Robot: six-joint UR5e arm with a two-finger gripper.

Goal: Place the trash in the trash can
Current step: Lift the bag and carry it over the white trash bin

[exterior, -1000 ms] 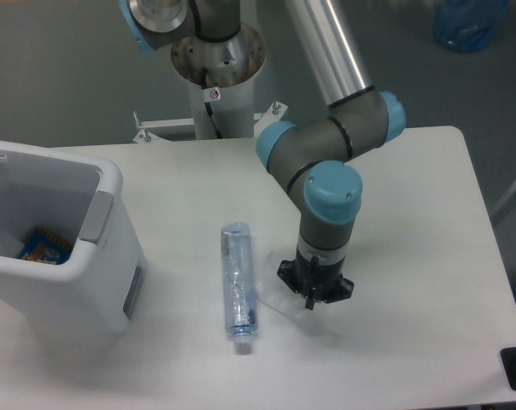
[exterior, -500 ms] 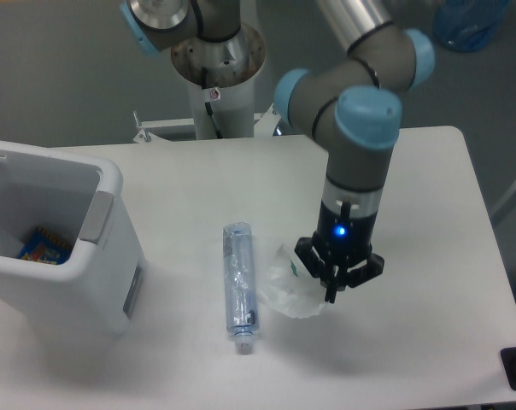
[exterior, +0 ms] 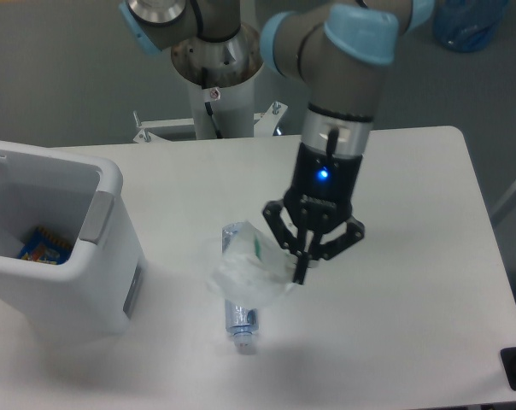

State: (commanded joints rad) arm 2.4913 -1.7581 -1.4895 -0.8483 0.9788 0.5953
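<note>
A: Start at the left. What's there?

B: The trash can point(exterior: 49, 248) stands at the left edge of the table point(exterior: 412, 213), open at the top, with something blue and orange lying in its bottom.

A: And what has changed?

B: A second ago the gripper point(exterior: 299, 266) was down on the table right of the bottle point(exterior: 239, 318). Half a second ago it had come up with the crumpled wrapper point(exterior: 248, 272) in its fingers. Now it is higher and further left, and the wrapper hangs over the bottle's middle.

A: So the pick worked?

B: I judge so. The fingers are closed on the wrapper's right edge, and the carry toward the bin looks under way.

A: Where does the trash lie relative to the gripper?

B: The wrapper dangles just left of the fingertips. The bottle lies flat on the table, cap toward the near edge, unmoved. The bin is well apart to the left.
</note>
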